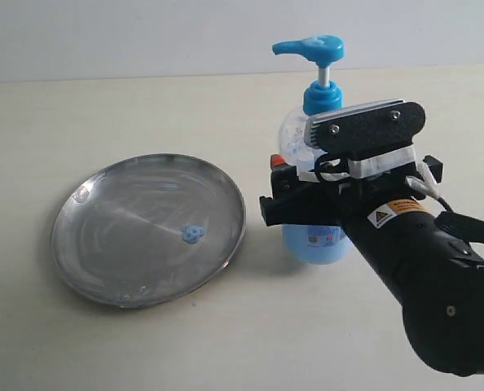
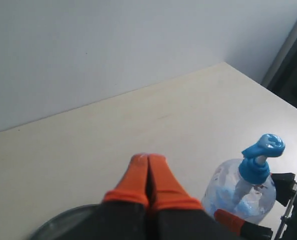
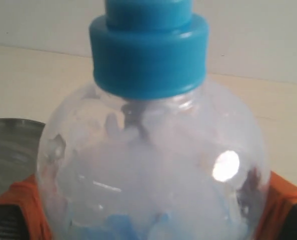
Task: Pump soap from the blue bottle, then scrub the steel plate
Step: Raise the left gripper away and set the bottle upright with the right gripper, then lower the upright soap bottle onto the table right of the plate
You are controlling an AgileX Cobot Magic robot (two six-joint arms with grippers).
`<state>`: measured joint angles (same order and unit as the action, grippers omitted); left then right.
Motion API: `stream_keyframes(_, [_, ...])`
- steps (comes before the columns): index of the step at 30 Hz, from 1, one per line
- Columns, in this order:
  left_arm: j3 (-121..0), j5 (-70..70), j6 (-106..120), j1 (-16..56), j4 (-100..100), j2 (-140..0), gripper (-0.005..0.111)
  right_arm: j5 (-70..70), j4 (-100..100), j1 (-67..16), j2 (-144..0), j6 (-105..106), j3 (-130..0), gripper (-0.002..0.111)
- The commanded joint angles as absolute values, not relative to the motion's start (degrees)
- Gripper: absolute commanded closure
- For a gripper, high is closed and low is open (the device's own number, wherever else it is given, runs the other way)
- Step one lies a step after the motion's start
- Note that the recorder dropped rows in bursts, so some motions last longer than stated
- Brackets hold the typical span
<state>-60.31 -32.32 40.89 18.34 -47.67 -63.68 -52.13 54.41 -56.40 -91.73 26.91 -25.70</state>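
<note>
Clamped in the right gripper (image 3: 153, 210) is the blue bottle (image 1: 299, 134); soap (image 1: 192, 235) on the steel plate (image 1: 128, 220) is seen only in the exterior view, the left gripper (image 2: 147, 162), pinched closed, only from its wrist.

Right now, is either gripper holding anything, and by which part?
The right gripper grips the blue bottle around its clear body; the left gripper is shut and empty.

The tabletop (image 1: 103, 342) is overlooked obliquely in the exterior view; the blue bottle (image 1: 311, 243) is shared by all views, closest at the right wrist.
</note>
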Motion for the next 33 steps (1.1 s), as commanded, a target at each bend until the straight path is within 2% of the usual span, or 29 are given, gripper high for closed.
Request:
stream_keyframes(1, [-55.23, -28.45, 40.42, 18.16, -47.24, -60.24, 0.107, -57.26, 46.56, -53.82, -89.95, 21.31, -23.07, 0.108])
stream_keyframes(14, [-42.74, -19.25, 41.55, 18.16, -47.24, -55.09, 0.107, -65.01, 44.75, -53.82, -89.95, 17.82, -17.5, 0.108])
stream_keyframes(33, [-41.54, -16.9, 44.34, 20.75, -47.63, -55.09, 0.107, -65.68, 45.32, -53.82, -89.95, 16.27, -15.24, 0.108])
